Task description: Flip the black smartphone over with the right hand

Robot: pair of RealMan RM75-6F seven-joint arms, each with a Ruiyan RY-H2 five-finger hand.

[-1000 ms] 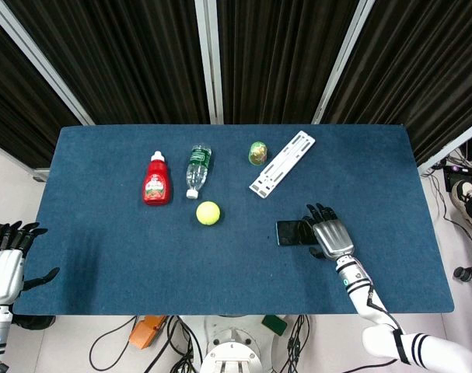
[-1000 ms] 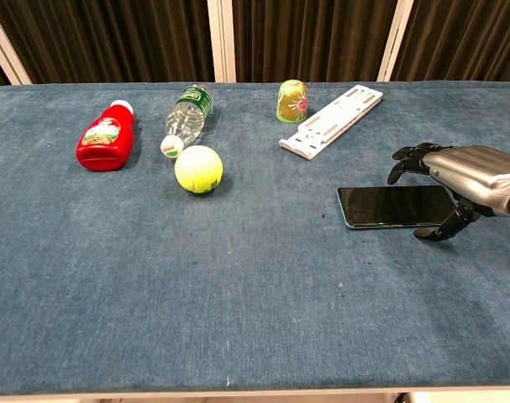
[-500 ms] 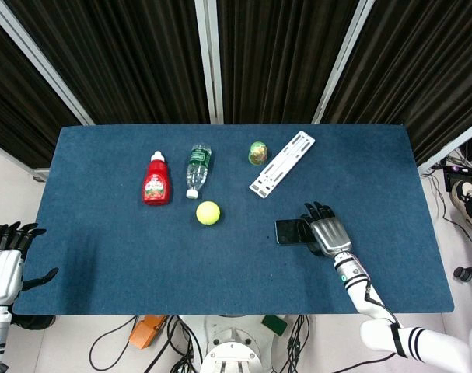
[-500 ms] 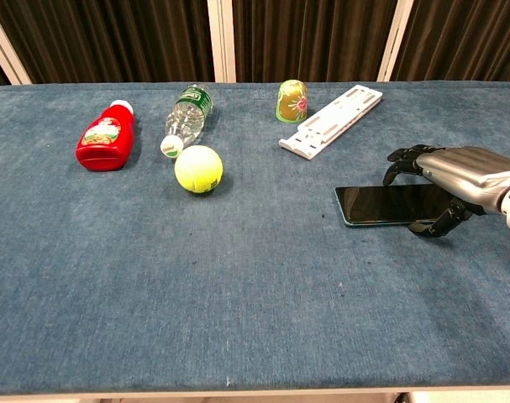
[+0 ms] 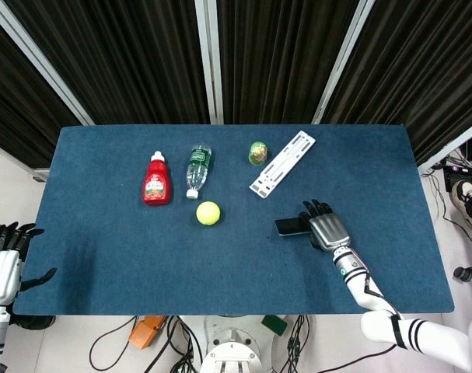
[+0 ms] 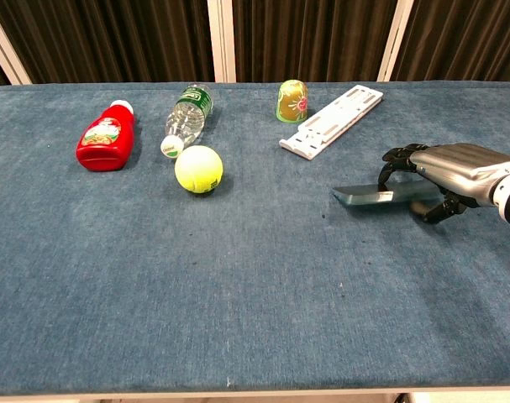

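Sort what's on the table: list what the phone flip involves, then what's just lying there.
In the job: black smartphone, gripped and tilted by the right robot hand.

Lying about: ketchup bottle, water bottle, tennis ball, green cup, white plastic strip.
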